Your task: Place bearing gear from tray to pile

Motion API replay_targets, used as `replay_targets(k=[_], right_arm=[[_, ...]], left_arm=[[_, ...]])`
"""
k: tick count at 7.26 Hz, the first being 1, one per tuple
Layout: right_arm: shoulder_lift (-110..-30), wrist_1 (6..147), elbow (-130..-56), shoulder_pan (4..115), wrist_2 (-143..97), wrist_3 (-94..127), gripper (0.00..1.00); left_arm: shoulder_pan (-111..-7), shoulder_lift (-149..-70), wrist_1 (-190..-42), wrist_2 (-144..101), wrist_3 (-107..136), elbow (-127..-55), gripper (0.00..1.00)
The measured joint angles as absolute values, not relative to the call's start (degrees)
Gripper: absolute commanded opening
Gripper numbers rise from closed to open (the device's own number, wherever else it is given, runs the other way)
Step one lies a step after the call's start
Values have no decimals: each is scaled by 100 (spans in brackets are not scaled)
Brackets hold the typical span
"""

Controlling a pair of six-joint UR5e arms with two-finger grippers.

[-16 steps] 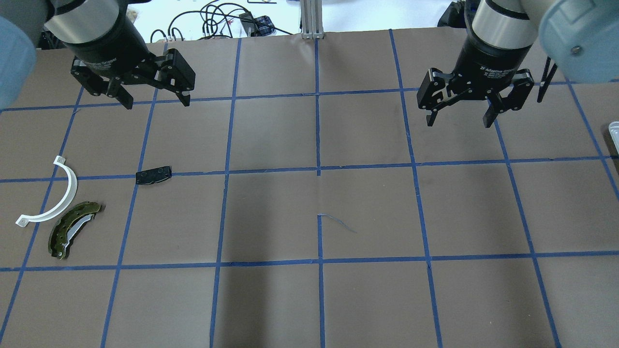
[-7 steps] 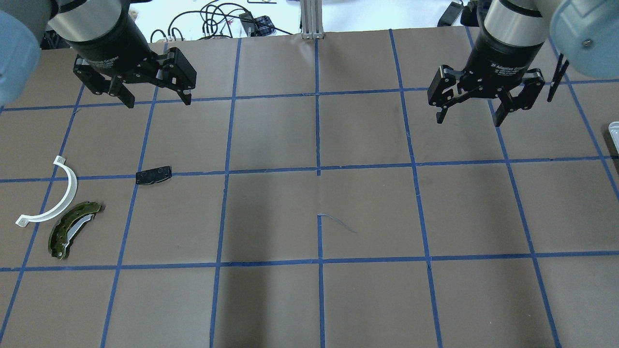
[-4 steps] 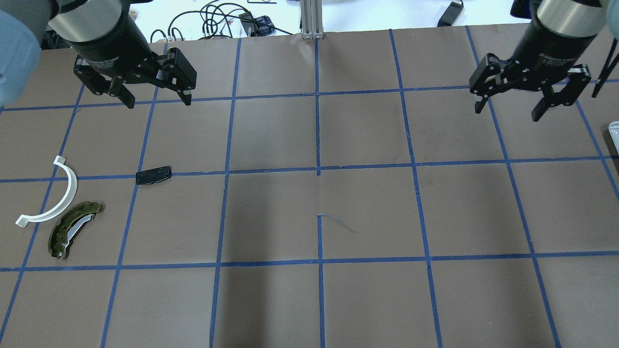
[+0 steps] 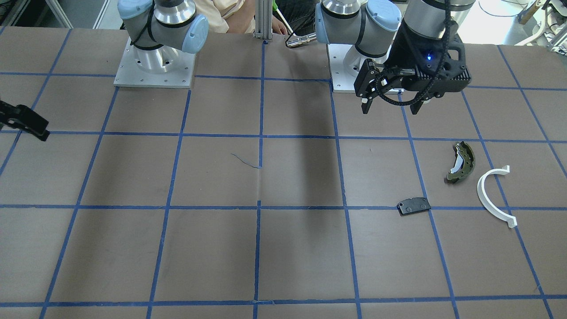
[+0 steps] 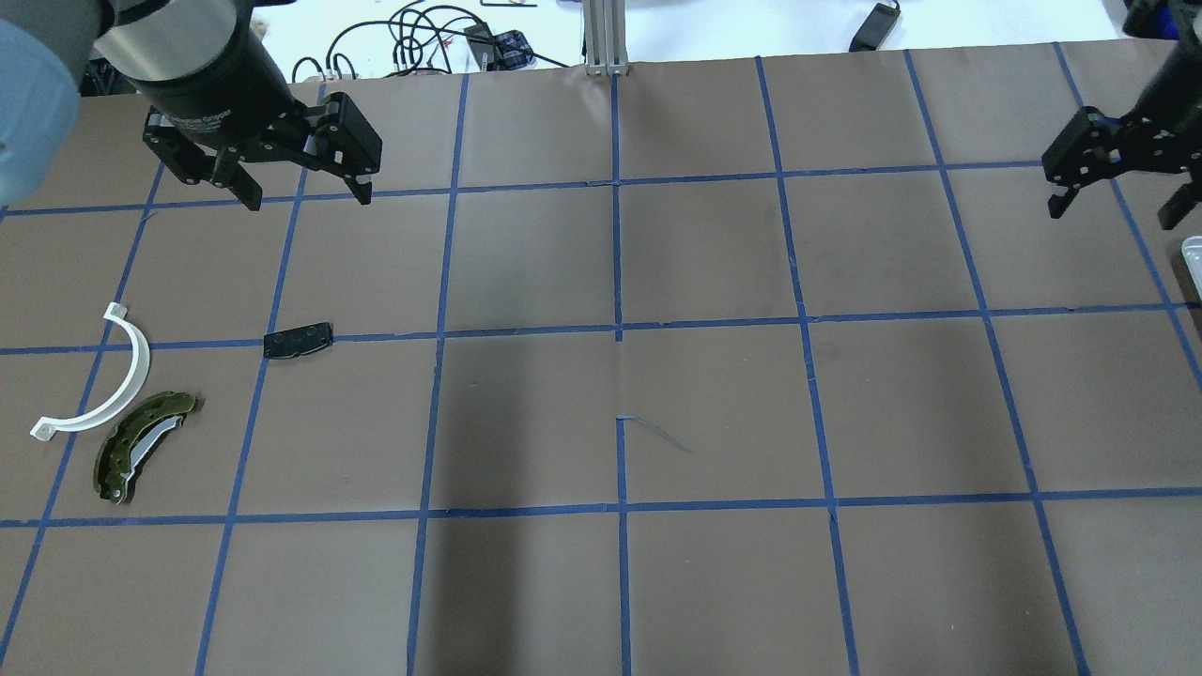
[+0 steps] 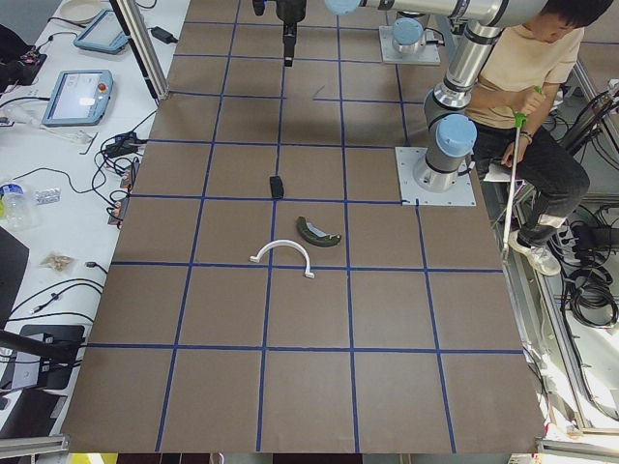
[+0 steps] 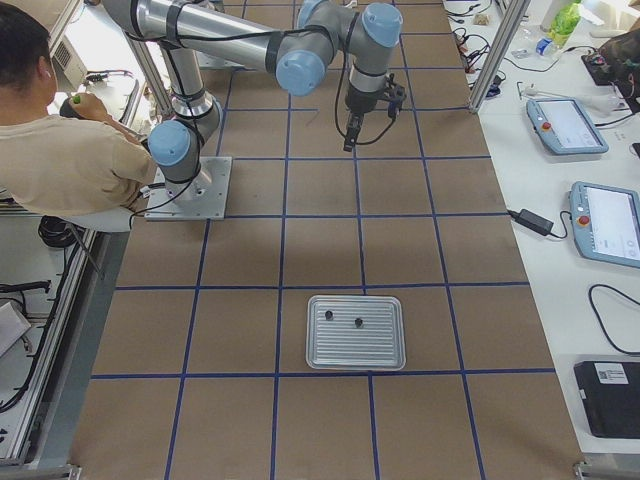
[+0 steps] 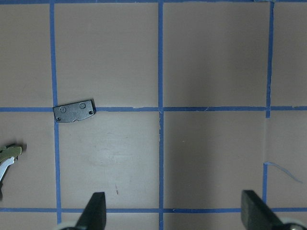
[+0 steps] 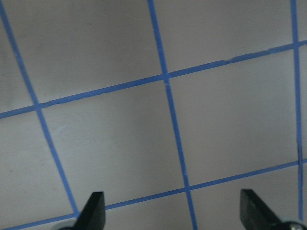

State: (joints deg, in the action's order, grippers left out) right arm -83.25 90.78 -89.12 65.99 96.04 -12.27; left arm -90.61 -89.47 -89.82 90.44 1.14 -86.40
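Observation:
The silver tray (image 7: 355, 332) lies on the table at my right end and holds two small dark parts (image 7: 328, 316); I cannot tell which is the bearing gear. Only the tray's corner (image 5: 1193, 255) shows in the overhead view. The pile is at the left: an olive brake shoe (image 5: 141, 446), a white arc (image 5: 143, 366) and a black pad (image 5: 298, 340). My right gripper (image 5: 1113, 214) is open and empty, up in the air near the right edge, short of the tray. My left gripper (image 5: 307, 199) is open and empty, beyond the pile.
Brown paper with a blue tape grid covers the table (image 5: 620, 394). The black pad also shows in the left wrist view (image 8: 74, 111). Cables (image 5: 423, 38) lie beyond the far edge. An operator (image 7: 60, 150) sits by the robot's bases.
My right gripper has moved steadily to the right, towards the table's right edge and the tray, staying open. My left gripper and the pile have not moved.

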Motion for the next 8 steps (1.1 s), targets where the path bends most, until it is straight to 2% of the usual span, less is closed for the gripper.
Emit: replay_targets(k=[4,6,8], right_arm=[[-7430,10657,-8901,5312,9965,-3422,100],[-6960,11327,-8858,4862,9826,-3857,100],[-6506,11747,-8824,4546,9530,-3966,93]], left_arm=[[-9061,-8941,-8982,9041,114,-8634,100],[-9061,-8943,-8982,9042,114,-8638,100],[-9063,-8949,-8982,9042,114,-8639,100]])
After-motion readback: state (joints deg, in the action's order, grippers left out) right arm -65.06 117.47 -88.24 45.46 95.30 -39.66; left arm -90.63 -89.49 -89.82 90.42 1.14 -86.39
